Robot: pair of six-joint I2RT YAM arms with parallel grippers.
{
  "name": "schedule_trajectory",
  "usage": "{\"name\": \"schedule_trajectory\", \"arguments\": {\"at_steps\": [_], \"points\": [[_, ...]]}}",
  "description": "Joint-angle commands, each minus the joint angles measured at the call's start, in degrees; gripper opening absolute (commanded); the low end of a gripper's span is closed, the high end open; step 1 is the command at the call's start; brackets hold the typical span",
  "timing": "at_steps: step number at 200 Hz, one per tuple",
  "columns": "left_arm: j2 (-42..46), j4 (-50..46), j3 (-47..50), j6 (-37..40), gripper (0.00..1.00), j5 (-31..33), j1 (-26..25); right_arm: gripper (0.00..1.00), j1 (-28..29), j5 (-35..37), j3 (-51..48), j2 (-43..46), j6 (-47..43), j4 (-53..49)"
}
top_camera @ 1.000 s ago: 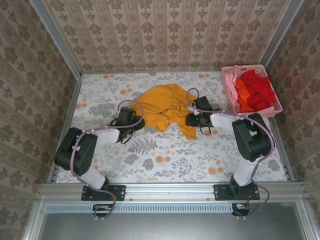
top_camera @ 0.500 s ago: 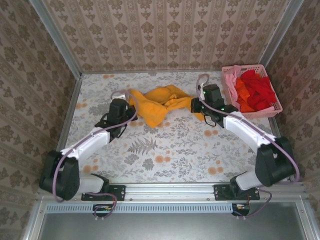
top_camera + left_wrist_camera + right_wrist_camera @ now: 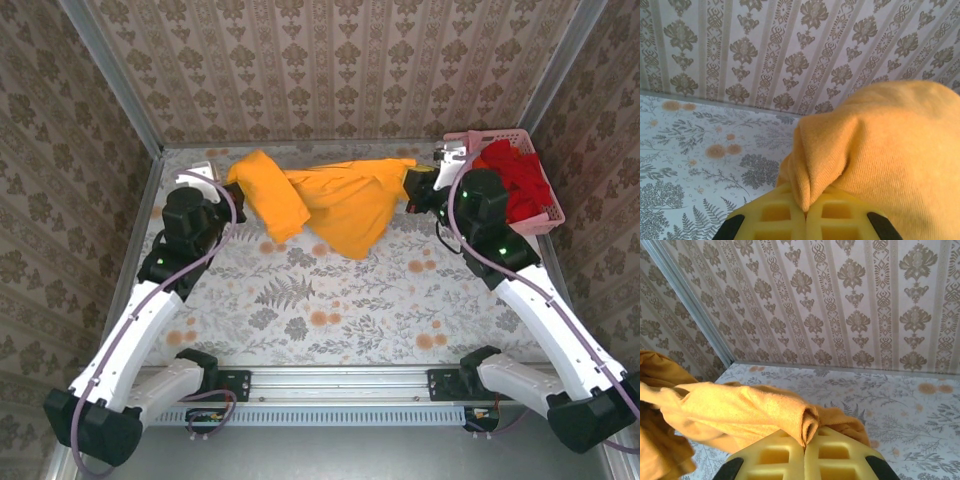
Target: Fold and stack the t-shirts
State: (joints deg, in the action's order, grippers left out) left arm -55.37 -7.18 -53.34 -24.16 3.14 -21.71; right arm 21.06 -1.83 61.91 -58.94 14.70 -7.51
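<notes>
Gripping orange-yellow t-shirt [image 3: 340,205] — left tool [image 3: 806,211], right tool [image 3: 804,448] (clamped; it hangs between).

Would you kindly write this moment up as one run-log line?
left gripper: shut on orange-yellow t-shirt | right gripper: shut on same t-shirt | t-shirt: hanging stretched between both | basket: red t-shirts inside

Up close on the shirt [image 3: 340,205]: soft cotton cloth, matt, a fine knit grain, slightly fuzzy at the folds. Left tool [image 3: 807,212] and right tool [image 3: 804,450] are yellow plastic with moulded waffle faces, smooth with a dull sheen. The counter [image 3: 330,310] wears a matt floral-print covering. The basket [image 3: 545,218] is pink plastic lattice. The arms [image 3: 140,330] have glossy white shells and matt black joints. The front rail [image 3: 340,380] is bare brushed metal. The walls [image 3: 330,70] are papered, flat finish.
</notes>
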Motion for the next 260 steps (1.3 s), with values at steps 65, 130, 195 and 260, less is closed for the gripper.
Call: {"name": "schedule_trajectory", "arguments": {"at_steps": [65, 130, 195, 260], "points": [[-6.2, -4.5, 9.6, -3.6, 1.0, 9.3, 0.1, 0.0, -0.4, 6.6, -6.4, -17.2, 2.8, -4.1], [-27.8, -9.3, -5.0, 2.9, 1.0, 15.8, -14.9, 0.0, -0.5, 5.5, -9.4, -17.0, 4.1, -4.2], [-53.0, -13.7, -27.1, 8.2, 0.93, 16.3, -19.8, 0.0, -0.6, 5.9, -11.0, -16.6, 4.3, -3.8], [-62.1, -18.5, -35.0, 8.0, 0.34, 19.1, -19.4, 0.0, -1.8, 6.6, -12.0, -15.8, 3.8, -4.3]]}}
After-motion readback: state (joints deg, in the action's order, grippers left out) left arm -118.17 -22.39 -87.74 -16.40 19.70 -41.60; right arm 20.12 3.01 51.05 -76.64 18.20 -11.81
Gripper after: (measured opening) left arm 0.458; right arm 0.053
